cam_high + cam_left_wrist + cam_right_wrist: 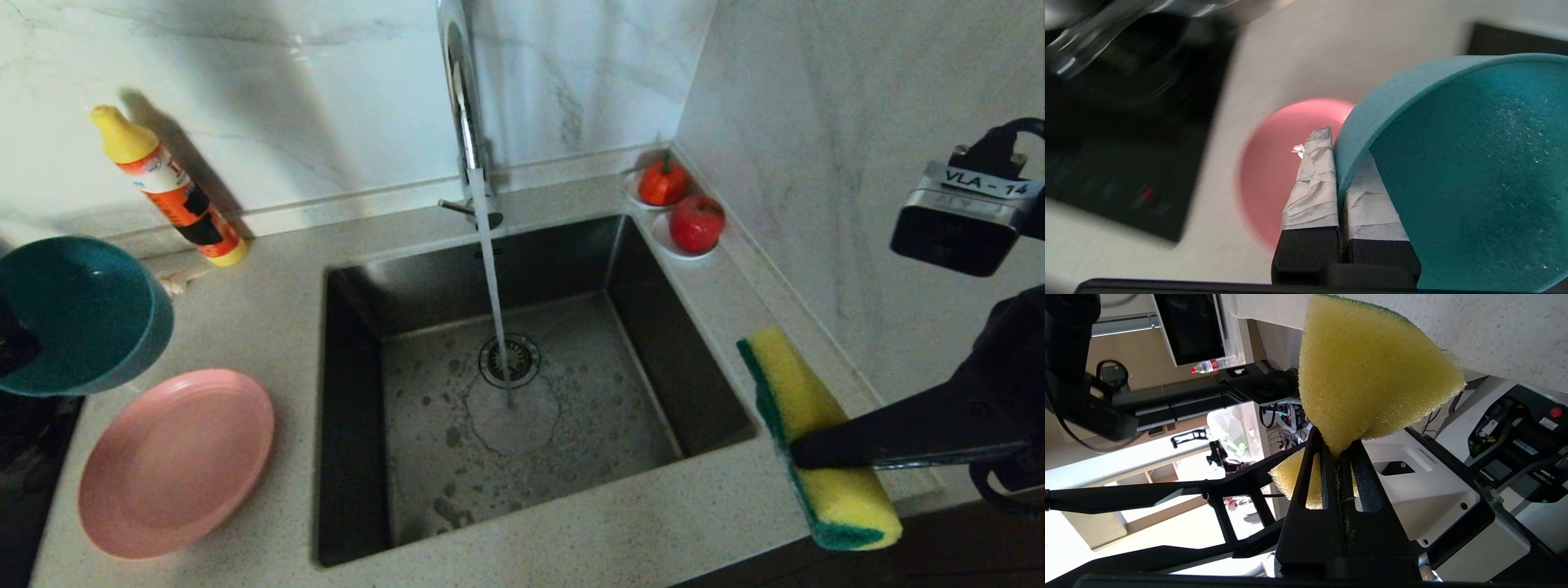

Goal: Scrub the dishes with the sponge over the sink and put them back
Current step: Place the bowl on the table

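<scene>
The teal bowl [82, 314] hangs tilted above the counter at the far left, its opening facing up. My left gripper [1341, 151] is shut on the bowl's rim [1355, 118], one taped finger [1312, 183] outside and one inside. The pink plate [175, 461] lies flat on the counter below the bowl, left of the sink [424, 278]. Water runs from the chrome tap [465, 106] down beside the drain strainer [510, 359]. Right of the sink, my right gripper [804, 449] is shut on the yellow sponge [804, 408], which stands on end, green layer toward the sink; its foam [1367, 375] is squeezed at the fingertips.
An orange dish-soap bottle [167, 188] leans on the back wall at the left. Two white saucers with red fruit [678, 204] sit in the back right corner. A black cooktop [1126, 143] lies left of the plate. The marble wall [816, 163] stands close on the right.
</scene>
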